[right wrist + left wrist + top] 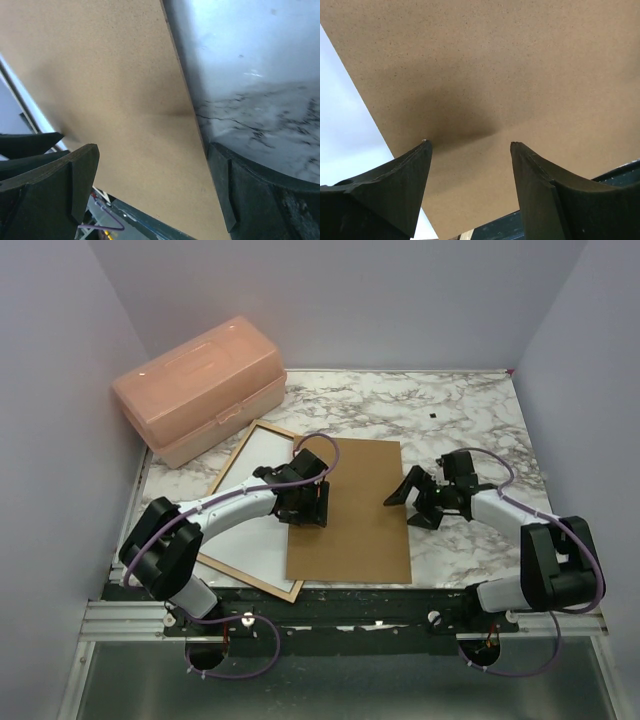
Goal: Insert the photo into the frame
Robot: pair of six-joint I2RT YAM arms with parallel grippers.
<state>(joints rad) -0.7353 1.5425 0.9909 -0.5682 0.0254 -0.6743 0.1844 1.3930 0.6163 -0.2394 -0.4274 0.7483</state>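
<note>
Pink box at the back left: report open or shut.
Shut: the pink box has its lid down on its base.

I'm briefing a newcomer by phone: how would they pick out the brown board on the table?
On the marble table, find the pink plastic box at the back left. Just in front of it lies a thin tan wooden frame, white inside; the brown board lies mid-table, covering that frame's right side. It alone is a plain matte brown slab with no rim.

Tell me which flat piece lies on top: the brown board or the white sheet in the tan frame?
The flat brown rectangular board is on top: its left part overlaps the white sheet and the thin tan wooden frame around it.
</note>
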